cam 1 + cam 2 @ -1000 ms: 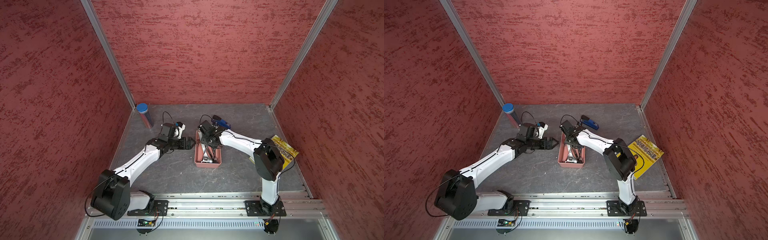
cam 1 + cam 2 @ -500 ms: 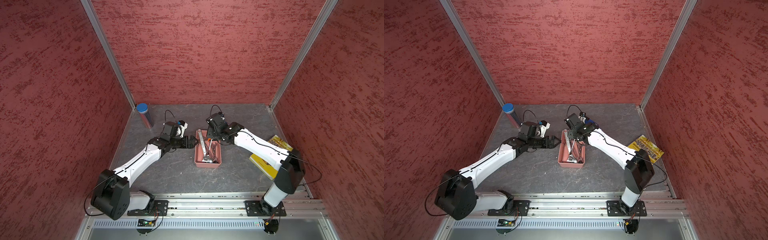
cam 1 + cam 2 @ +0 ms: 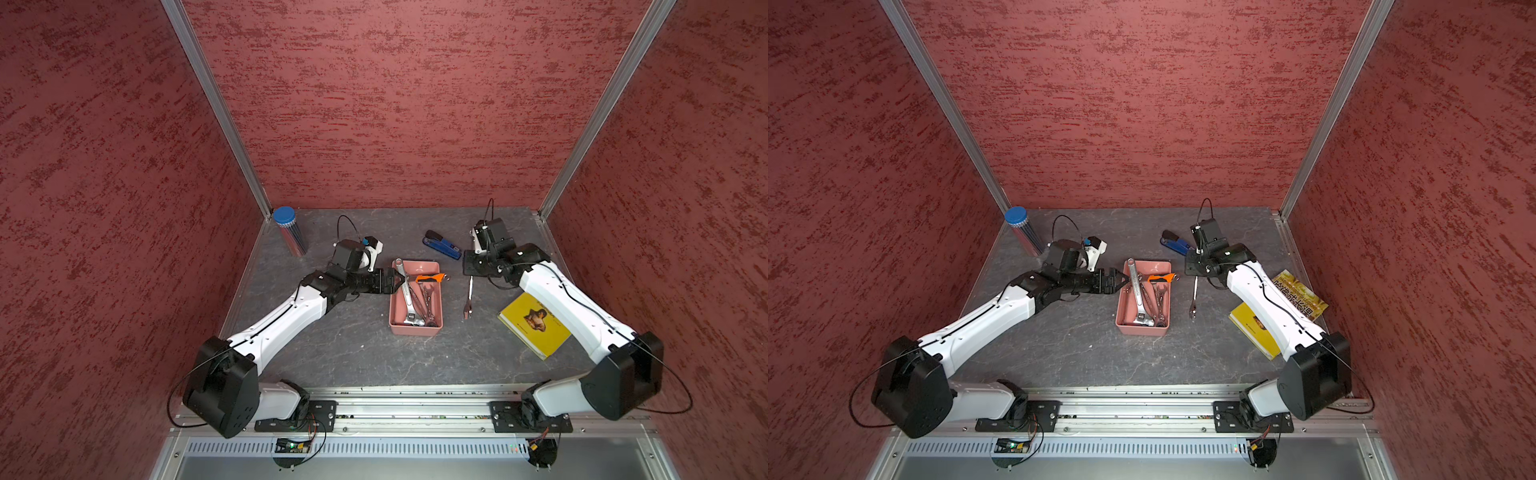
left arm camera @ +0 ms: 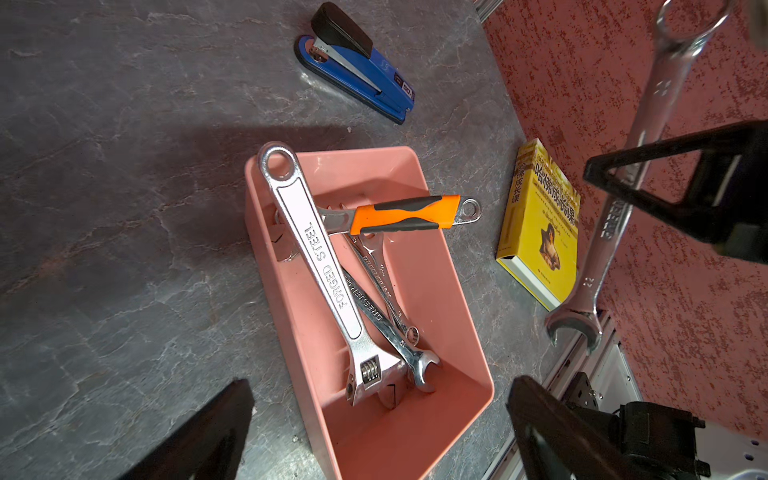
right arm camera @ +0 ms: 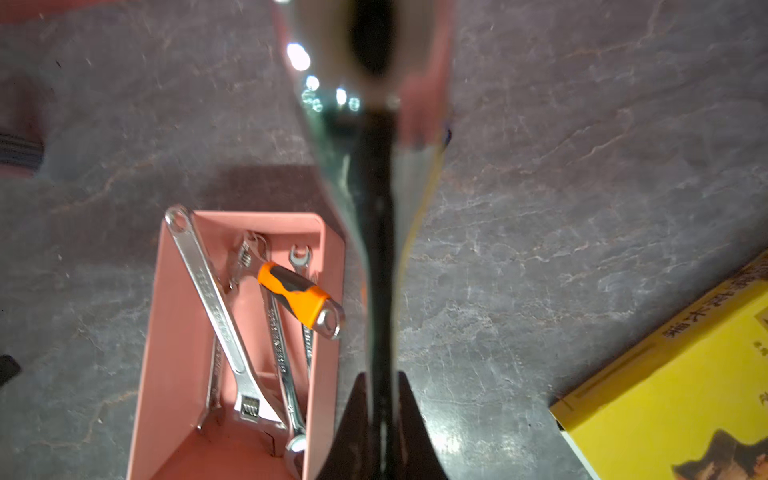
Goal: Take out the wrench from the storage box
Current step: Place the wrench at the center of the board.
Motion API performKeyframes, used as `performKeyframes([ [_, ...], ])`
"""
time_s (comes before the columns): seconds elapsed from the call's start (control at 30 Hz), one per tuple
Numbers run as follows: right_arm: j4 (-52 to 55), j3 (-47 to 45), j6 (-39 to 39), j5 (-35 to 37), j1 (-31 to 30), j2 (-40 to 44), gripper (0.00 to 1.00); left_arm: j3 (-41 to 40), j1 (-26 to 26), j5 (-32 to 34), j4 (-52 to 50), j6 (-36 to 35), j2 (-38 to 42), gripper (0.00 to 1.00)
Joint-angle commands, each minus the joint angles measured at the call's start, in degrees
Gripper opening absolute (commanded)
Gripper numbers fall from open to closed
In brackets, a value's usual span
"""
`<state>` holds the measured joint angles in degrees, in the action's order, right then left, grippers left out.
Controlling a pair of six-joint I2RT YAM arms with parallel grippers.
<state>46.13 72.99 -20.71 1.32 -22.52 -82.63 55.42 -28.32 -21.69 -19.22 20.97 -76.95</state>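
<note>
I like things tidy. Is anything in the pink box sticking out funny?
Yes. The orange-handled wrench lies crosswise to the others, its ring end poking out over the rim of the storage box. The long silver wrench rests its ring end on a rim corner.

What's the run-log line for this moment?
right gripper: shut on wrench, outside storage box | left gripper: open at box edge
</note>
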Motion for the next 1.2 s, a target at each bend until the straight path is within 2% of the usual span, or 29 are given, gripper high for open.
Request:
performKeyframes([
  [0.0,-6.0,-3.1,4.5,-8.2,1.8,-0.5,0.0,1.4,-0.3,1.2,-0.8,0.1,-0.2,1.0],
  [0.3,-18.9,-10.1,4.8,-15.3,6.0,-9.0,0.0,-0.4,-0.4,2.6,-2.8,0.2,2.0,1.0],
  [0.7,-26.7,-10.3,1.2,-20.3,6.9,-20.0,0.0,-2.8,-0.4,3.6,-4.0,1.0,4.1,1.0],
  [1.17,-25.8,-8.4,0.8,-16.9,7.0,-26.9,0.01,-3.4,-0.2,4.0,-5.0,1.0,4.2,1.0],
])
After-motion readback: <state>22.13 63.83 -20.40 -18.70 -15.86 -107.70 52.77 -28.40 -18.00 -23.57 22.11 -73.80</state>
